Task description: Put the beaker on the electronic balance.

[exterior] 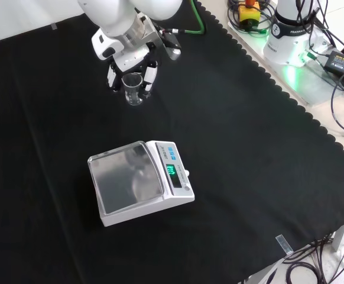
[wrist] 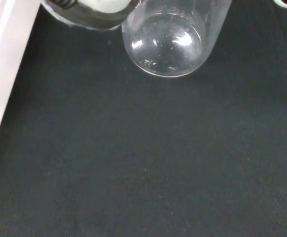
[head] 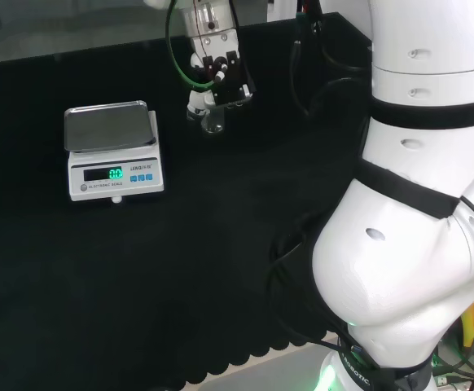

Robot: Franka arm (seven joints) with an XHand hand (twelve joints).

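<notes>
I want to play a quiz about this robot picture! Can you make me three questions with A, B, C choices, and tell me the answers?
1. Where is the beaker?
A. on the balance
B. at the hand, away from the balance
C. off the cloth

2. What colour are the digits on the balance?
A. red
B. green
C. blue

3. What lies on the balance's pan?
A. nothing
B. a beaker
C. a spoon

Answers: 1 B, the front view shows it between the fingers of the hand. 2 B, the display glows green. 3 A, the pan is bare metal.

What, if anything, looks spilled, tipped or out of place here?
Nothing stands out. The beaker is upright between the hand's fingers, and the balance sits level on the cloth, its pan bare.
</notes>
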